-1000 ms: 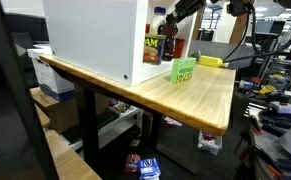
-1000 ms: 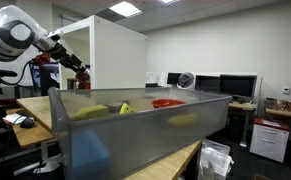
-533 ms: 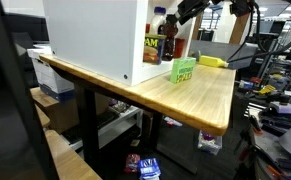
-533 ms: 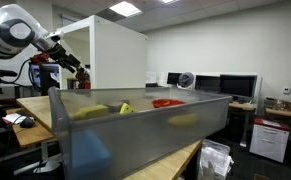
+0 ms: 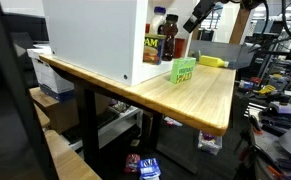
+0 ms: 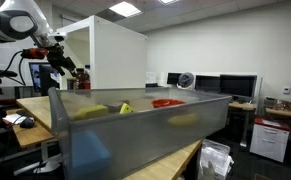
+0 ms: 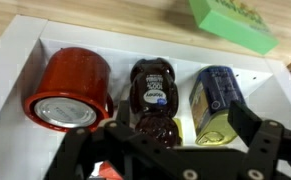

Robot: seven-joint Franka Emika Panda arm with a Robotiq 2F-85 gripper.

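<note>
Several things line the box (image 7: 13, 62) — bottle (image 7: 155, 100) in the middle, dead ahead of the wide-open, empty fingers (image 7: 257, 148) — red can (image 7: 70, 88) one side, blue can (image 7: 217, 105) the other.

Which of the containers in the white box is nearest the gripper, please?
The dark bottle in the middle, centred in front of the open gripper; the red can sits off to one side, the blue-and-yellow can to the other.
</note>
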